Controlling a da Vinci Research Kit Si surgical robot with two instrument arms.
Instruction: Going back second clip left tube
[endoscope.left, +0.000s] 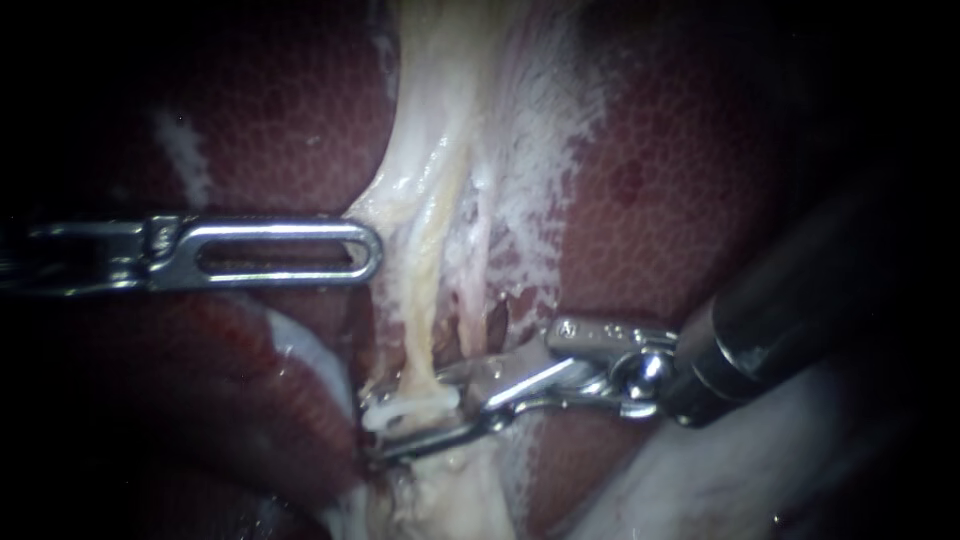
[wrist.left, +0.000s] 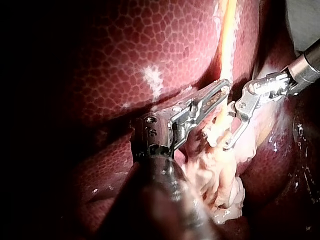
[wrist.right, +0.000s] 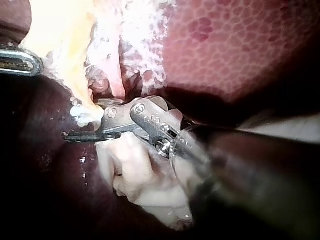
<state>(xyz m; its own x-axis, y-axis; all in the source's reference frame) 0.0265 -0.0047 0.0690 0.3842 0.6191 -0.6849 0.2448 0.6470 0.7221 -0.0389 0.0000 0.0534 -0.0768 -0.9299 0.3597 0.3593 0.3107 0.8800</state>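
A pale yellow tube runs down between the liver lobes. It carries a white clip near its lower end. My right instrument comes in from the right, and its jaws stand open on either side of the tube at the clip, with a gap showing in the left wrist view and the right wrist view. My left instrument lies level from the left. Its slotted jaws lie together on the edge of the pale tissue beside the tube, which looks drawn towards them.
Dark red liver lies on both sides of the tube. Frayed white tissue covers the cleft to the tube's right. More pale tissue sits under the right shaft. The left instrument's tip shows close beside the right jaws.
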